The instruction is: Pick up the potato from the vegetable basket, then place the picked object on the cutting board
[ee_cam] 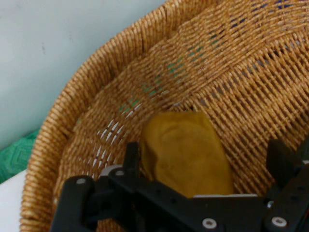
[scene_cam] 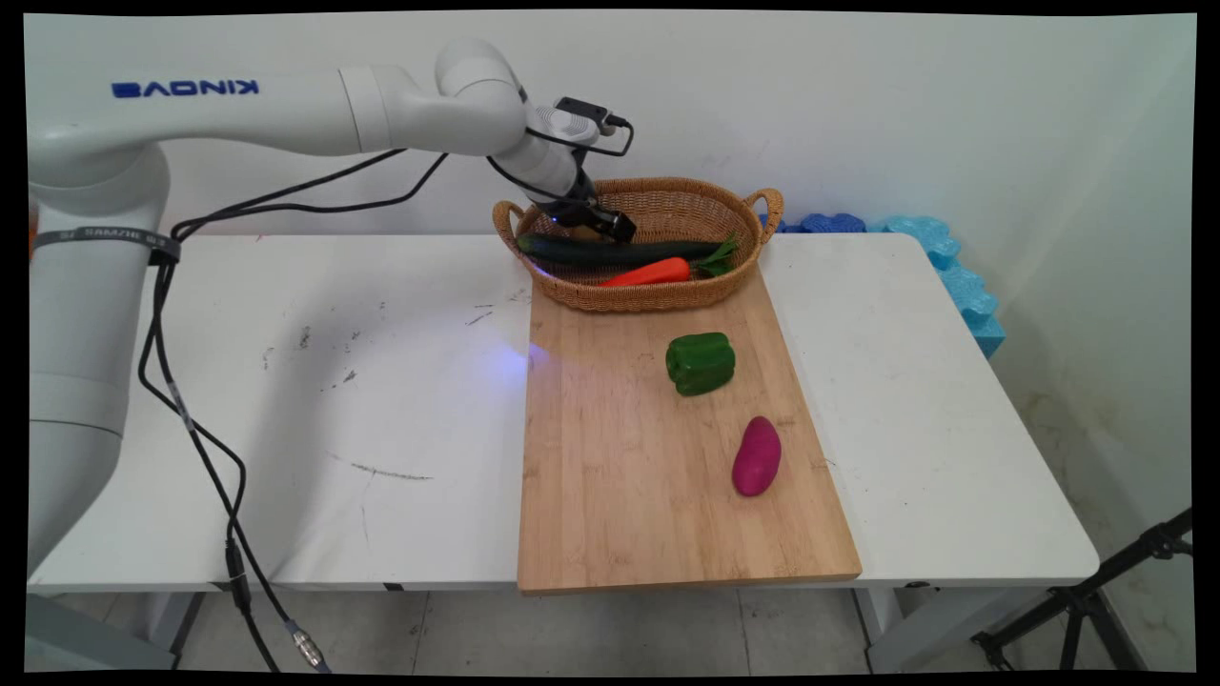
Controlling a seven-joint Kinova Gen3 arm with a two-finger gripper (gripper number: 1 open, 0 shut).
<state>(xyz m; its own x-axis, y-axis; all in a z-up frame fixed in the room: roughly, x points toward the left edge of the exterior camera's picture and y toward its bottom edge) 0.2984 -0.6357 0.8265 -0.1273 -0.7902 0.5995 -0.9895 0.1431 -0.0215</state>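
Observation:
My gripper point(scene_cam: 599, 222) reaches down into the left end of a woven basket point(scene_cam: 658, 296) at the back of the table. In the hand view a yellow-brown potato point(ee_cam: 188, 154) lies on the basket's floor point(ee_cam: 231, 63) between the two black fingers point(ee_cam: 131, 157). The jaws stand open: the left finger is close against the potato and the right one is well clear of it. A dark green cucumber point(scene_cam: 610, 252) and an orange carrot point(scene_cam: 653, 273) with green leaves also lie in the basket, just in front of the gripper.
The basket sits at the far end of a wooden cutting board point(scene_cam: 620, 476). A green bell pepper point(scene_cam: 701, 363) and a purple sweet potato point(scene_cam: 757, 456) lie on the board. Blue foam point(scene_cam: 953, 267) lines the table's far right edge. A black tripod point(scene_cam: 1096, 600) stands at lower right.

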